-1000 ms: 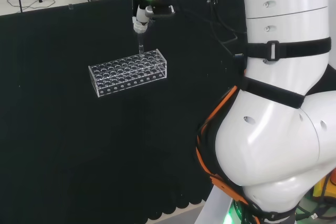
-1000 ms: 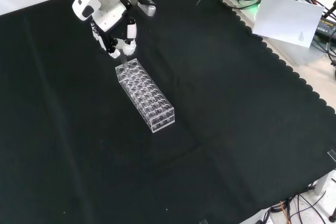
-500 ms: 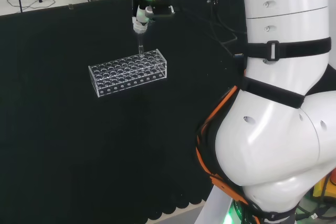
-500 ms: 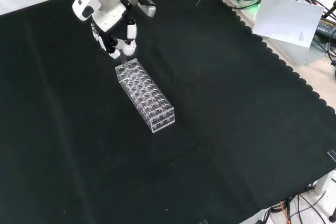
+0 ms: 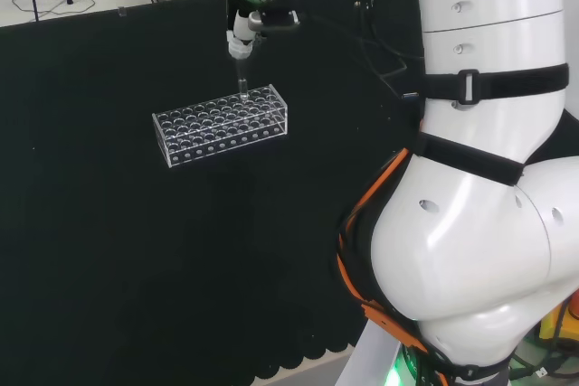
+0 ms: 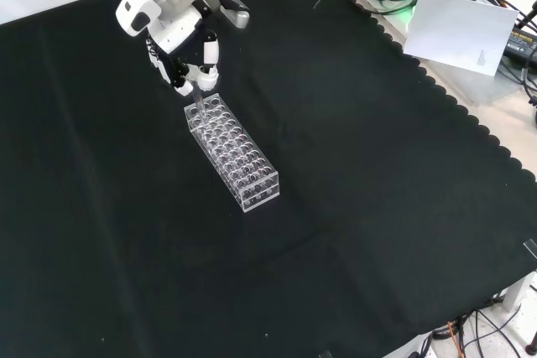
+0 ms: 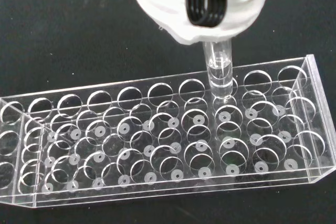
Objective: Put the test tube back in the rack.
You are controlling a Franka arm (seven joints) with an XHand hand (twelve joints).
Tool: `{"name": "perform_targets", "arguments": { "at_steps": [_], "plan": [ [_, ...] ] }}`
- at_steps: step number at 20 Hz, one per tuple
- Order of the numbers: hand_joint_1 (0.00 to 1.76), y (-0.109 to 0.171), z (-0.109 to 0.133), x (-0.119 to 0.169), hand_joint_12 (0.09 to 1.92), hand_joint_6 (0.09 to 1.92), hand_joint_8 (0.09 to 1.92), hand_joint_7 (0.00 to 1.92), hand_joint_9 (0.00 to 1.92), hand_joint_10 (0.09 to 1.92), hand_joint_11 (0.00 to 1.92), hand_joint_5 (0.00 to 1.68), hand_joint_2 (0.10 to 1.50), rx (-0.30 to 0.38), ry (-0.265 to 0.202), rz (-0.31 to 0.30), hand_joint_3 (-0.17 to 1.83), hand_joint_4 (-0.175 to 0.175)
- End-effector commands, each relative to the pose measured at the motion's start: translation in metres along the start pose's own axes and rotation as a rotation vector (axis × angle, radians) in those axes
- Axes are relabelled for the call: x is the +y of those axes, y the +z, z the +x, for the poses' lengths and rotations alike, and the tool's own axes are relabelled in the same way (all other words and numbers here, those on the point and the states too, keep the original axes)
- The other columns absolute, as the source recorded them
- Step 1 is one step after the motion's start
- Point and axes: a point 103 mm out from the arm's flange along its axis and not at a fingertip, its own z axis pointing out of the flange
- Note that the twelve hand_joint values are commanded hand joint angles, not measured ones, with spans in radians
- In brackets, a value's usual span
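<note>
A: What does the test tube [image 7: 219, 74] look like?

B: A narrow clear tube, standing upright. Its top is pinched in the curled fingers of the robot hand [image 6: 191, 73], and its lower end dips into a hole in the outermost row of the rack [image 7: 157, 145], a few holes from one end.

A: And the rack?

B: A long clear plastic block with rows of round holes through its upper plates and small rings marking the spots on its floor. All the other holes look empty. It lies flat on the surface, running diagonally in the front view [image 6: 232, 153], with the tube [image 6: 200, 103] at its upper-left end.

A: In the head view?

B: The tube [image 5: 242, 81] stands in the rack's [image 5: 222, 124] far row, a few holes from the right end.
</note>
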Motion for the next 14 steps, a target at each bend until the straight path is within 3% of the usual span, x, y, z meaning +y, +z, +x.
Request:
{"name": "perform_targets", "arguments": {
  "at_steps": [1,14],
  "plan": [
    [1.43,0.0014,0.0007,0.0003,1.16,0.40,0.56,1.71,1.36,0.45,1.01,1.35,0.75,0.003,-0.001,0.003,0.38,-0.175],
    [1.43,0.0088,0.0022,0.0021,1.16,0.40,0.56,1.71,1.36,0.45,1.01,1.35,0.75,0.010,-0.002,0.022,0.38,-0.175]
  ]
}}
